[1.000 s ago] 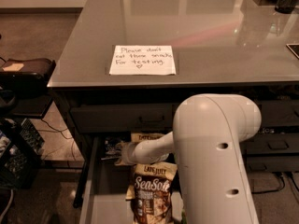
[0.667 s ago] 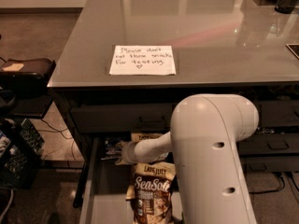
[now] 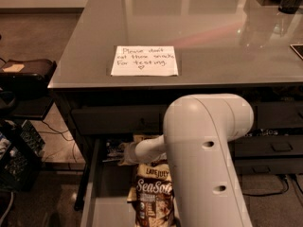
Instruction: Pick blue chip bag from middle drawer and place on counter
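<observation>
The blue chip bag shows as a dark glint at the back left of the middle drawer, under the counter edge; its long axis is hidden. It lies around 10 o'clock from the gripper, just beside it. The gripper is partly open.

An office-like test space: glossy counter, handwritten note, floor cables, pincer down in middle drawer.
</observation>
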Controlling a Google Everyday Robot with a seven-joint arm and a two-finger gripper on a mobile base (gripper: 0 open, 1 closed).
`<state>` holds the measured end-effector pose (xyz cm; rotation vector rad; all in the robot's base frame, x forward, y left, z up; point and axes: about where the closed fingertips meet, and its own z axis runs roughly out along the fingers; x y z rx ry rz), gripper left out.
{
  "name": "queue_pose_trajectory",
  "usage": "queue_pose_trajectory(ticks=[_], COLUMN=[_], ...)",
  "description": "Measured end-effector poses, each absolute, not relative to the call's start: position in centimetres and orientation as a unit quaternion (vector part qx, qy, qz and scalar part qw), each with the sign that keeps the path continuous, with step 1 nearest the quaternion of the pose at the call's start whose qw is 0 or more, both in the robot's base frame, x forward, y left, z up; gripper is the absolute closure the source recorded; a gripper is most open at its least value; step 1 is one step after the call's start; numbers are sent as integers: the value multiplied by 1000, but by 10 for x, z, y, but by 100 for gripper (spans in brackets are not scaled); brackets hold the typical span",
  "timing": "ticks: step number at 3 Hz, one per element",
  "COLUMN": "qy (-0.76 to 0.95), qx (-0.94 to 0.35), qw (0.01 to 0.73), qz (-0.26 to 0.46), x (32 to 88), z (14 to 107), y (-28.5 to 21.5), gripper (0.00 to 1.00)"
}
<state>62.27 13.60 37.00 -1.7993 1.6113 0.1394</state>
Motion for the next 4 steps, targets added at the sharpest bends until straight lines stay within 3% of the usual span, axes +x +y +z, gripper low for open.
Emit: queue_pose_trajectory(ticks=[2,4], qy=[624,624], qx=[-701,-701], qw=[341,342], qz=[45,35], x=[633,636], z=[359,362], y=[134,136], gripper=[44,86])
